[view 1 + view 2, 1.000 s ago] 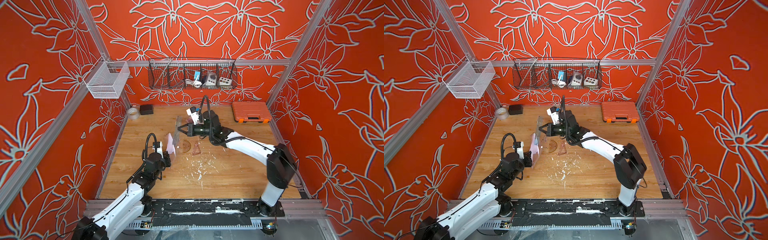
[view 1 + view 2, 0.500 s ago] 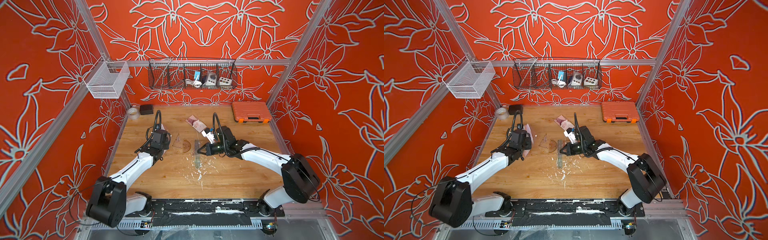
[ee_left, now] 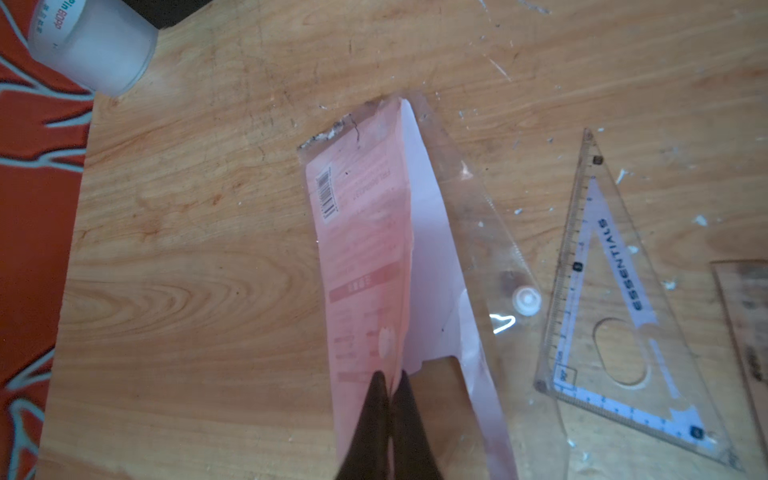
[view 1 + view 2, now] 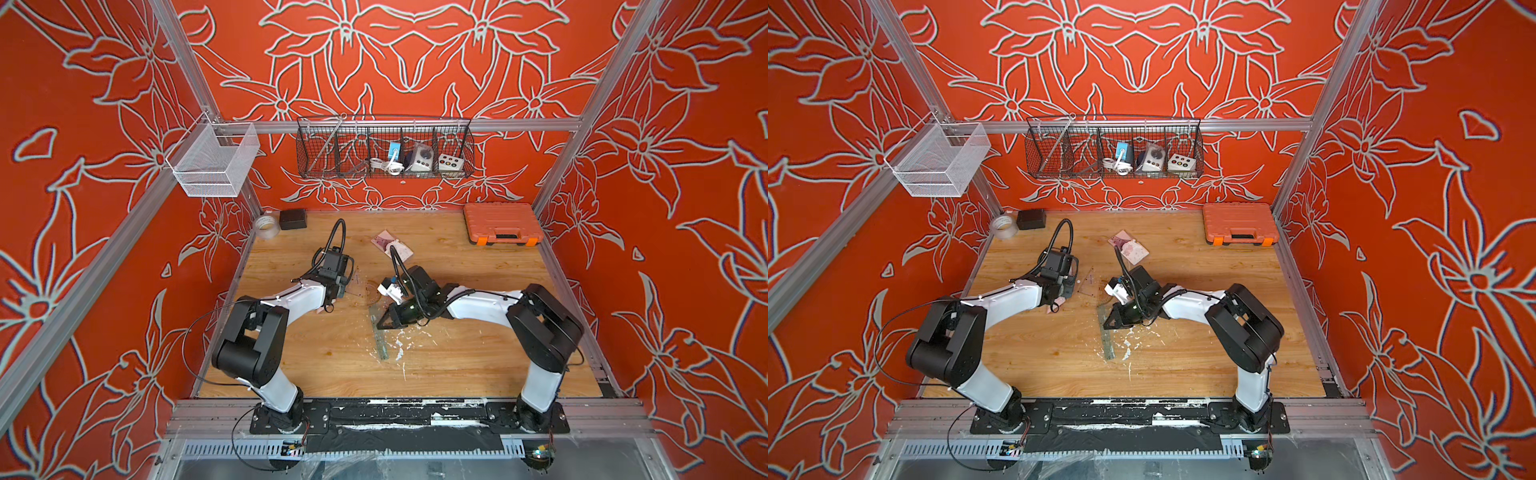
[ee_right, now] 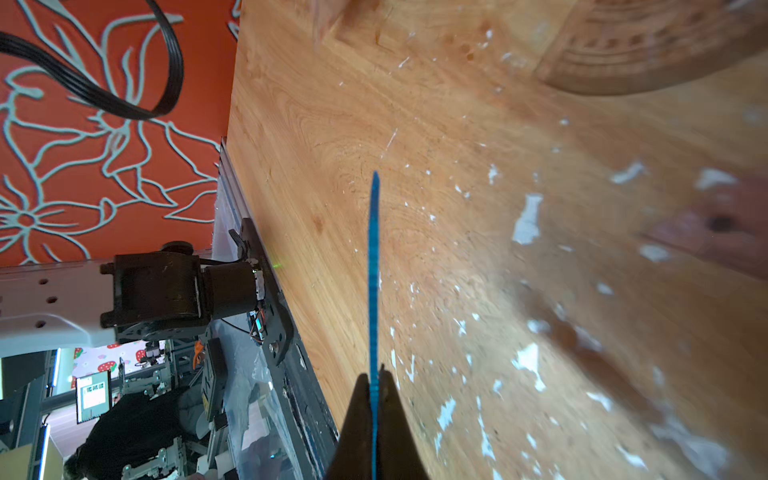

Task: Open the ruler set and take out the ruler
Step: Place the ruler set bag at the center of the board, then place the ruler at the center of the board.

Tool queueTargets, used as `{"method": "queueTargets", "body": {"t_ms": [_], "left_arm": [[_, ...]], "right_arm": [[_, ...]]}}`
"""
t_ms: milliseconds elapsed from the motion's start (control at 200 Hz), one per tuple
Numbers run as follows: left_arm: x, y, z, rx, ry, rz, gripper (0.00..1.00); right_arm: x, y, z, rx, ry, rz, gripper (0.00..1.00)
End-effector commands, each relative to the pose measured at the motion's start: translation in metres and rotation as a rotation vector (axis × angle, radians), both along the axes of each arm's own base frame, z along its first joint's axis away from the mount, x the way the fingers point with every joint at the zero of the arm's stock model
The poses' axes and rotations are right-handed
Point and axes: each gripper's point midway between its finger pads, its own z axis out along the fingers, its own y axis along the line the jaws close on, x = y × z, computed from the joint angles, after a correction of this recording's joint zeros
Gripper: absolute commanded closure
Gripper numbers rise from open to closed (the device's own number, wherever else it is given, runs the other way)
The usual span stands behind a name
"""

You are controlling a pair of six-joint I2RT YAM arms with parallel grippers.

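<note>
1. Left wrist view: my left claw (image 3: 390, 390) has its two dark fingers pressed almost together on the near edge of the ruler set pouch (image 3: 365, 249), pinching its pink printed card and clear plastic. The pouch stretches away from me across the wooden table (image 3: 187, 270). Its clear flap, with a white snap button (image 3: 527, 299), is spread out to one side. A clear set square (image 3: 615, 299) marked ESSENTIALS lies flat just beside that flap. A roll of tape (image 3: 95, 45) sits at the table's far corner.
2. Right wrist view: my right claw (image 5: 375, 384) is clamped on the ruler (image 5: 374, 270). I see the ruler edge-on, as a thin blue strip sticking straight out from my fingertips over wood strewn with white flecks. I cannot tell whether its far tip touches the table. A protractor (image 5: 623, 50) lies blurred beyond it.
3. Both top views: the ruler is out of the pouch, near the middle of the table, and runs from my right claw toward the front edge. The pouch is apart from it and mostly hidden beneath my left wrist. A pink card (image 4: 392, 245) lies further back, an orange case (image 4: 503, 222) sits in the back right corner, and a wire basket (image 4: 386, 149) hangs on the back wall.
</note>
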Motion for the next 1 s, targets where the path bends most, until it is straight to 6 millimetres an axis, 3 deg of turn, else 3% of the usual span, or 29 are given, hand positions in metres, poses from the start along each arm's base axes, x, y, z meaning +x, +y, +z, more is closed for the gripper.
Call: {"method": "queueTargets", "body": {"t_ms": [0,55,175,320,415,545,706,841,946,996], "left_arm": [[0.011,0.008,0.011,0.059,-0.021,0.021,0.72],[0.008,0.009,0.016,0.073,-0.038,0.036,0.58],[-0.001,-0.006,0.046,-0.004,-0.153,0.021,0.45],[-0.024,-0.014,0.098,-0.24,-0.375,0.077,0.2],[-0.044,-0.01,0.119,-0.383,-0.497,0.132,0.02],[-0.075,0.007,0.129,-0.516,-0.602,0.261,0.01],[-0.104,0.015,0.116,-0.567,-0.6,0.301,0.01],[-0.114,0.016,0.112,-0.585,-0.609,0.288,0.01],[-0.109,0.004,0.124,-0.617,-0.638,0.208,0.01],[-0.105,0.001,0.131,-0.629,-0.644,0.194,0.01]], "right_arm": [[0.008,0.017,-0.005,0.019,0.027,-0.03,1.0],[0.013,0.021,-0.009,0.016,0.029,-0.046,1.0],[0.025,0.027,-0.015,-0.015,0.016,-0.066,1.0],[0.033,0.04,-0.024,-0.027,0.039,-0.071,1.0],[0.038,0.049,-0.03,-0.046,0.041,-0.087,1.0],[0.039,0.061,-0.037,-0.06,0.059,-0.089,1.0],[0.033,0.066,-0.049,-0.1,0.065,-0.059,1.0],[0.037,0.064,-0.042,-0.126,0.04,-0.068,0.71],[0.043,0.063,-0.008,-0.108,-0.024,-0.07,0.55],[0.047,0.057,0.011,-0.121,-0.082,-0.078,0.53]]}}
